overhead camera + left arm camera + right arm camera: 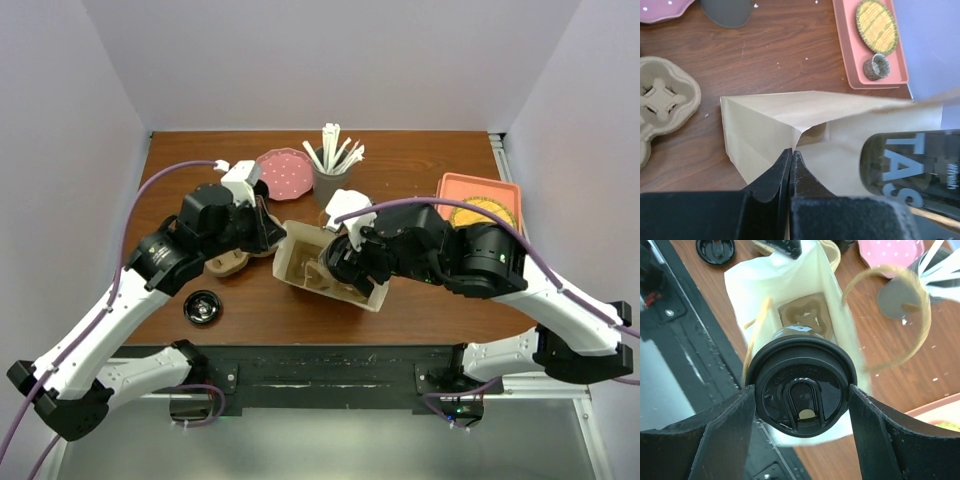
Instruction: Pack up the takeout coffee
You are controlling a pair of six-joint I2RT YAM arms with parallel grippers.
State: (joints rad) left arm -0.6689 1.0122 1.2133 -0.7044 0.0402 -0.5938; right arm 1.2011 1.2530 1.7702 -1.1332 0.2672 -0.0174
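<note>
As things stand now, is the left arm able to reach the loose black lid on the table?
Probably not at once. The left gripper is shut on the edge of the paper bag, so it must let go first. The lid itself lies uncovered beside that arm.

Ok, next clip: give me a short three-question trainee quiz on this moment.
1. True or false: the left fingers are pinched shut on the paper bag edge.
2. What do the right fingers grip? A) nothing B) the takeout coffee C) a spoon
3. Fill in: the loose black lid lies on the ____.
Key: 1 true; 2 B; 3 table.
</note>
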